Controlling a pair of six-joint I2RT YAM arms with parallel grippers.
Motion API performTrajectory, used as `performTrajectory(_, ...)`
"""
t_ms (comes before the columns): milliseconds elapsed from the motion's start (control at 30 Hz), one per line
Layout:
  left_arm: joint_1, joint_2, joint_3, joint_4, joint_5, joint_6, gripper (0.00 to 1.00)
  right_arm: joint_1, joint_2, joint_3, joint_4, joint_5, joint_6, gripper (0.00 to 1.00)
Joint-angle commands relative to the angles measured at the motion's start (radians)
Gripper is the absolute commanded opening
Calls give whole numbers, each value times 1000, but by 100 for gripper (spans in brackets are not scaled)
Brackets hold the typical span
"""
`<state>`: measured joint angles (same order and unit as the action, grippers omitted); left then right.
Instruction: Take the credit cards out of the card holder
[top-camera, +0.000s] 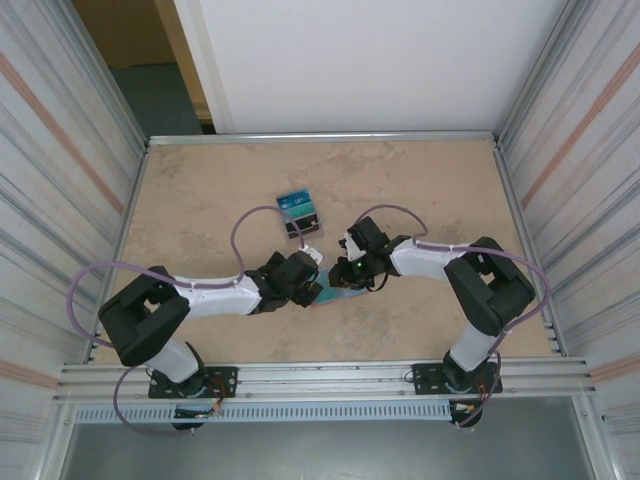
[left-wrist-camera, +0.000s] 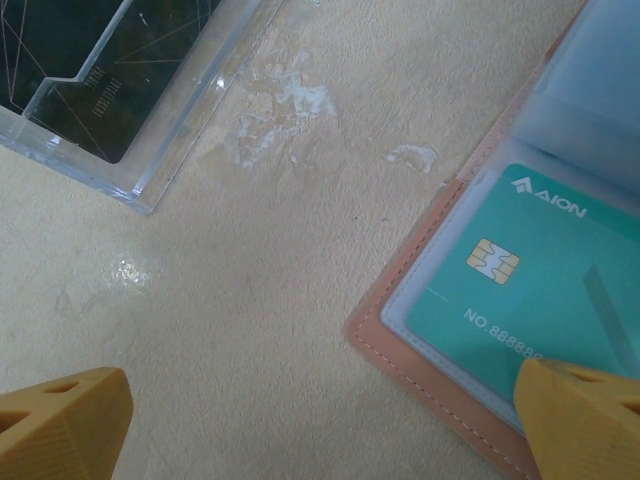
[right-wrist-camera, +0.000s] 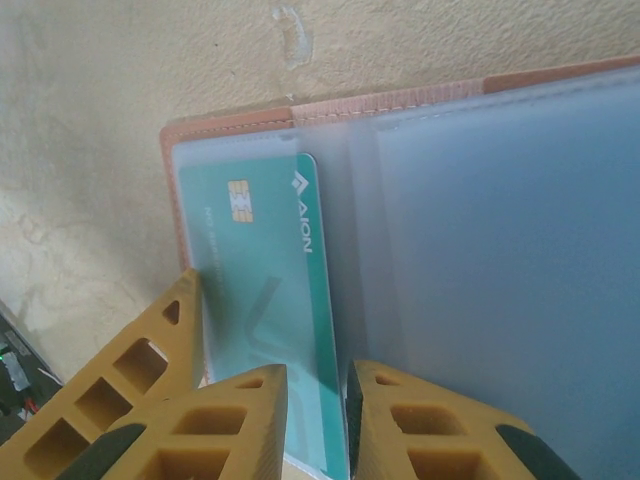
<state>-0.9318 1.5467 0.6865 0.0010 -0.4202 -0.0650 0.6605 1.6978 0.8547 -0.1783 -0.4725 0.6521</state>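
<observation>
The salmon-pink card holder (top-camera: 336, 297) lies open on the table between both arms, its light blue sleeves up (right-wrist-camera: 400, 100). A teal credit card (right-wrist-camera: 262, 270) with a gold chip sticks partly out of its sleeve. My right gripper (right-wrist-camera: 318, 400) is partly open around that card's long edge, one finger on each face. My left gripper (left-wrist-camera: 320, 425) stands wide open; its right finger (left-wrist-camera: 585, 420) rests on the holder's near corner (left-wrist-camera: 430, 350) over the card (left-wrist-camera: 530, 270), and its left finger hovers over bare table. That resting finger also appears beside the card in the right wrist view.
A clear plastic stand (top-camera: 300, 212) holding dark and blue-teal cards sits just beyond the holder; its corner (left-wrist-camera: 110, 90) is close to my left gripper. Metal rails and corrugated walls ring the beige table (top-camera: 200, 190).
</observation>
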Motion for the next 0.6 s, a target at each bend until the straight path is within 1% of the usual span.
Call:
performTrajectory(0,-9,20,15,-42,-19,-13,99,-7,21,14,7,-17,23,23)
performTrajectory(167,-10,20,15,-45,-21,-14,99,-15,28,3,34,-51,34,23)
performTrajectory(333,-11,23,17,-48,-22,-15,99,-38,32,-36,140,-153,79,22)
performTrajectory(567,-12,24,18,-56,-29,-15,99,-70,30,-75,235,-233,116,19)
